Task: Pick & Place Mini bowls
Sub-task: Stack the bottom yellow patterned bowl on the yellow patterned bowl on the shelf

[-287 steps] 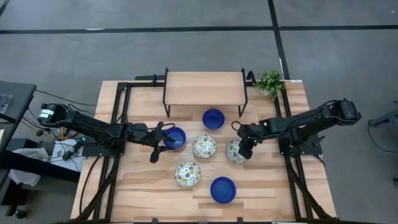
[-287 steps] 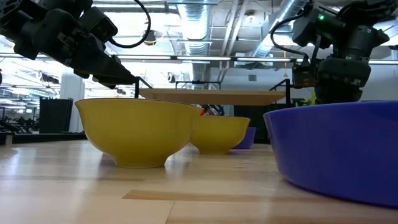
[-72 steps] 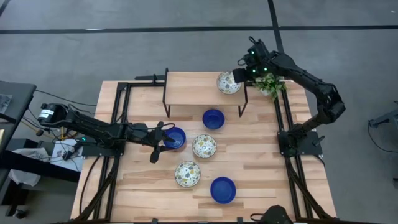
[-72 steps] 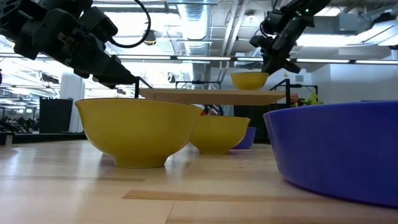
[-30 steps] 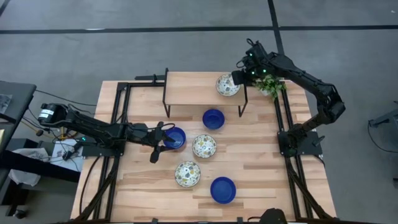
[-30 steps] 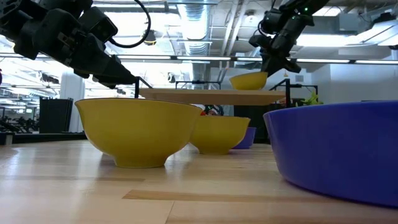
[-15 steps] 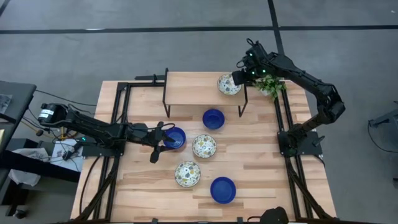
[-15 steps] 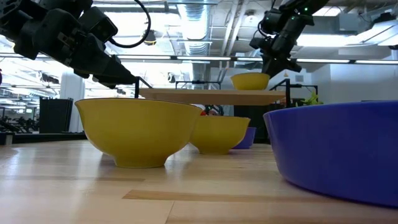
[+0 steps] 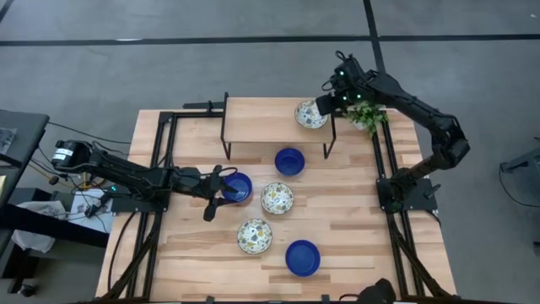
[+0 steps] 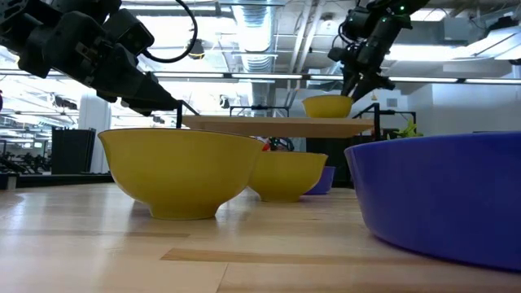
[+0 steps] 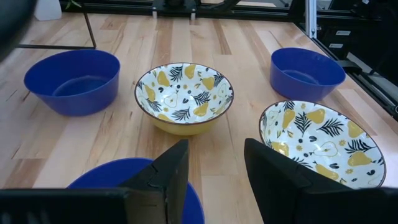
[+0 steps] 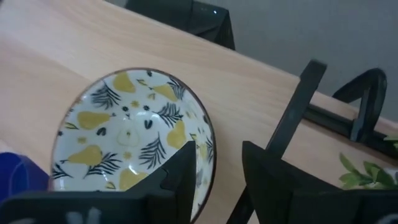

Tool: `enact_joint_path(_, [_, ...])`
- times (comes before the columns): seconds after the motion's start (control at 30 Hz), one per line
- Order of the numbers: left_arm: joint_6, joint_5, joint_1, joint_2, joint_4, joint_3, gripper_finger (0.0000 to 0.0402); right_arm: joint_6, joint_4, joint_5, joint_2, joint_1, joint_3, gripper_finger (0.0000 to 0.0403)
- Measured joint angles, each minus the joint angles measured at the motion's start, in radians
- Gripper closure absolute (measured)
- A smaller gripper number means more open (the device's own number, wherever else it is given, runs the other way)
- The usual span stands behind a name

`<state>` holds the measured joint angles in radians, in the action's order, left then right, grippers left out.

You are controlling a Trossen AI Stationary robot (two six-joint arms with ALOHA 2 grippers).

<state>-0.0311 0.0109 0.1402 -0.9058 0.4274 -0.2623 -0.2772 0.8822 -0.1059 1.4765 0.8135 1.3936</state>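
A patterned mini bowl [image 9: 310,115] stands on its base at the right end of the raised wooden shelf [image 9: 270,122]; it also shows in the low view [image 10: 327,106]. My right gripper [image 12: 217,180] is open just above the bowl's right rim, one finger over the inside and one outside. My left gripper [image 11: 214,180] is open and still at the left rim of a blue bowl [image 9: 240,187]. On the table stand two more blue bowls [image 9: 289,160] [image 9: 302,257] and two patterned ones [image 9: 277,198] [image 9: 254,236].
A small green potted plant [image 9: 367,111] stands just right of my right gripper at the table's far right corner. The shelf's black legs [image 9: 331,139] stand near the bowl. Black frame rails [image 9: 160,152] run along the table's left and right sides.
The patterned bowl, tilted just over the shelf a second ago, now sits level on the shelf's right end. My right gripper has risen slightly above it.
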Motion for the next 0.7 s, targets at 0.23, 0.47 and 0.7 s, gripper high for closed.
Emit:
enact_joint_path(0.23, [0.02,0.0,0.0,0.0,0.0,0.0,0.0248,0.069,-0.002,0.0,-0.064,-0.009,0.047,0.0284])
enact_joint_path(0.47, [0.017,0.082,0.008,-0.011,0.0,0.0,0.0248,0.095,0.016,0.001,-0.169,-0.078,0.044,0.0295])
enact_joint_path(0.7, [0.028,0.178,0.081,-0.105,-0.004,-0.016,0.0248,0.085,-0.057,0.028,-0.318,-0.29,-0.07,0.0302])
